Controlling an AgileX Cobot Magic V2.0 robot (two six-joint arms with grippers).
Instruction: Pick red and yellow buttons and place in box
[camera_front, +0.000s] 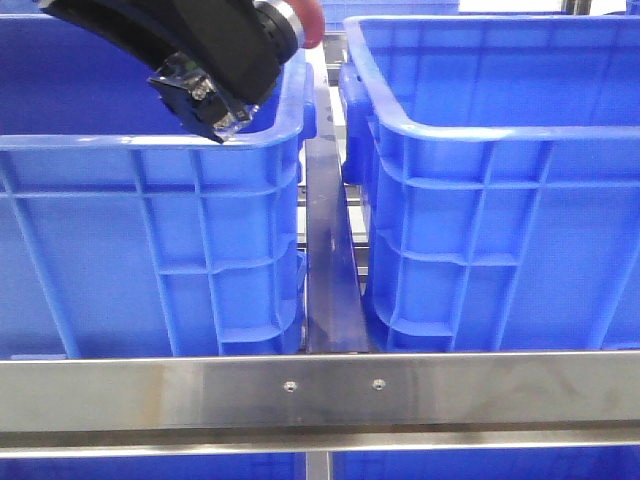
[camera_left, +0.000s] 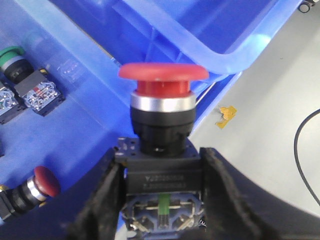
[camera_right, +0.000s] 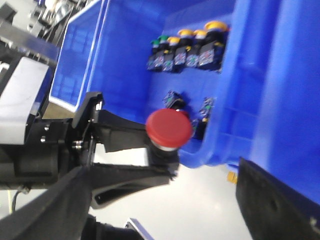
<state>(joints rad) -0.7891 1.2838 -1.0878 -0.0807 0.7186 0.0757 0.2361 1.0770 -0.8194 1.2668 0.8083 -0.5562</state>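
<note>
My left gripper (camera_left: 161, 175) is shut on the black body of a red mushroom button (camera_left: 163, 75), cap pointing away from the wrist. In the front view the gripper (camera_front: 268, 40) holds the button (camera_front: 303, 20) just above the left blue crate's (camera_front: 150, 150) right rim. The right wrist view shows the same button (camera_right: 170, 129) in the left gripper (camera_right: 150, 162), beside a blue crate (camera_right: 125, 60) holding several yellow-capped buttons (camera_right: 216, 25). My right gripper (camera_right: 165, 202) is open and empty over grey floor. It is out of the front view.
A second red button (camera_left: 42, 181) and a green button (camera_left: 12, 55) lie in the crate below the left gripper. The right blue crate (camera_front: 500, 140) stands beside the left one, with a narrow metal channel (camera_front: 328, 260) between. A steel rail (camera_front: 320, 390) crosses the front.
</note>
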